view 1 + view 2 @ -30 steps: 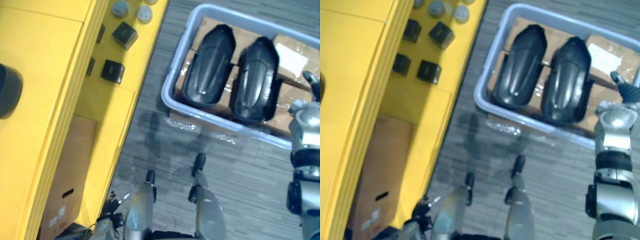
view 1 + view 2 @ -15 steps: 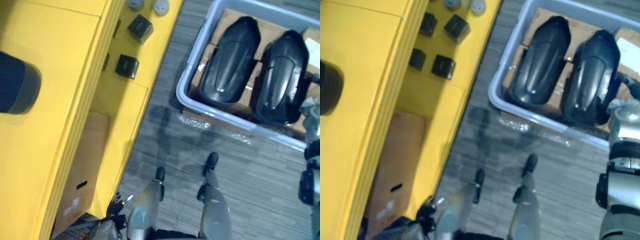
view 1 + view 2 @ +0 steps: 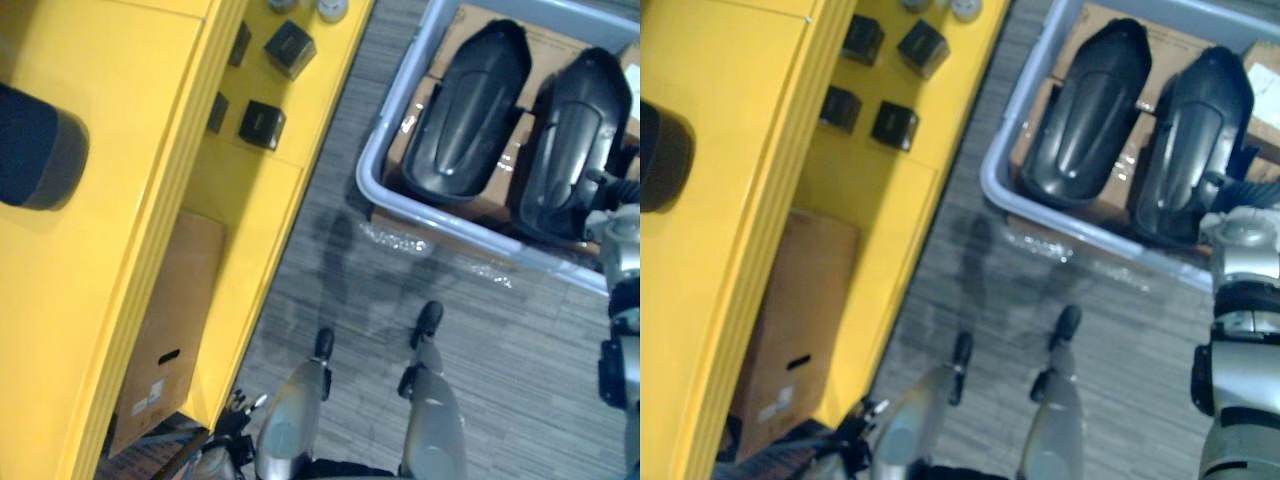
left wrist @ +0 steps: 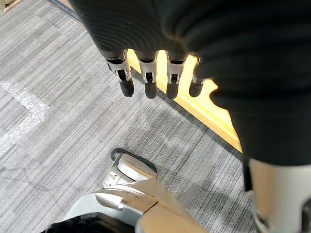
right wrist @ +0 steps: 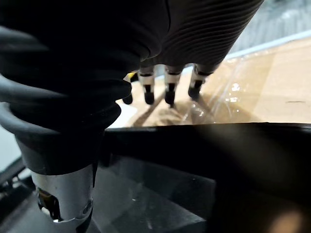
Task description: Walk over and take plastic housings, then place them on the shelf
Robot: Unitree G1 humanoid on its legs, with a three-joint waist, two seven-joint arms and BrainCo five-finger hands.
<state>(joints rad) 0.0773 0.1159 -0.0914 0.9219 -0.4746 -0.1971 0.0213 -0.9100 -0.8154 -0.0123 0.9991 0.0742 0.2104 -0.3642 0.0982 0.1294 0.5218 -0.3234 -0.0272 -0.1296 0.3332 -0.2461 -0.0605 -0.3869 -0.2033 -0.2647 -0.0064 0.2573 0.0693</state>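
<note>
Presently the right hand (image 5: 168,87), fingers relaxed and empty, should settle at the right-hand edge of the nearer plastic housing (image 3: 1190,140) before closing.

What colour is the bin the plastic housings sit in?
Pale blue-grey bin, best seen in the left eye view.

No text can be read. The white label (image 3: 149,391) on the cardboard box (image 3: 178,300) is too small to decipher.
</note>
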